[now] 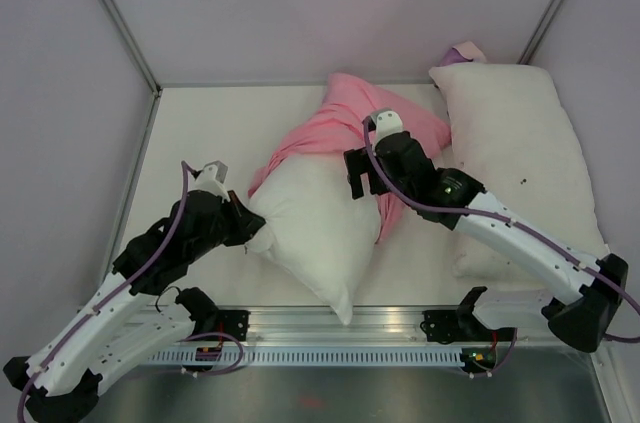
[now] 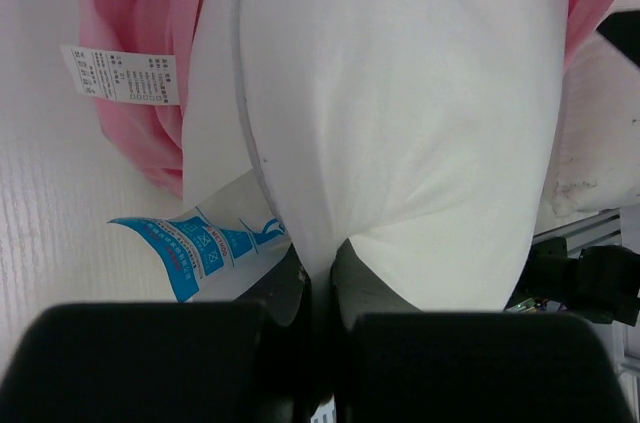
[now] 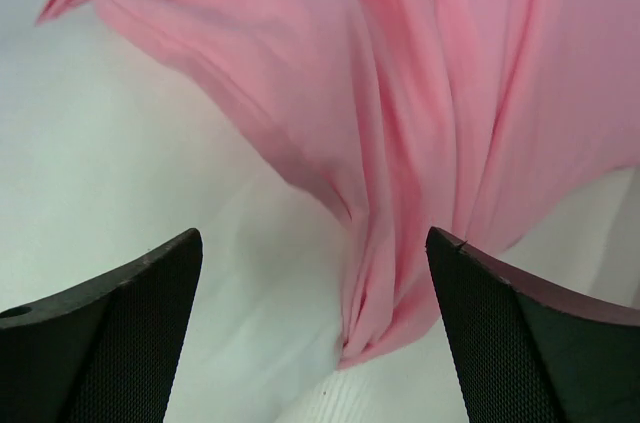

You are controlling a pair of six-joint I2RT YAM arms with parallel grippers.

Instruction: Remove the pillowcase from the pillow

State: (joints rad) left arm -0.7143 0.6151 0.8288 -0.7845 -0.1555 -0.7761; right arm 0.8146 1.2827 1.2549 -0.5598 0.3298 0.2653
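The white pillow (image 1: 315, 228) lies at the table's middle, its near half bare, its far end still inside the pink pillowcase (image 1: 345, 123). My left gripper (image 1: 255, 233) is shut on the pillow's left corner; in the left wrist view the white fabric (image 2: 400, 123) is pinched between my fingers (image 2: 318, 278), beside a blue-printed corner tag (image 2: 190, 243). A white label (image 2: 120, 75) hangs from the pink case (image 2: 145, 3). My right gripper (image 1: 362, 183) is open above the bunched pink fabric (image 3: 440, 143), which runs down between its fingertips without touching them.
A second white pillow with small dark specks (image 1: 515, 153) lies at the right, partly under my right arm. A purple cloth (image 1: 465, 51) peeks out behind it. Grey walls enclose the table; a metal rail (image 1: 340, 328) runs along the near edge.
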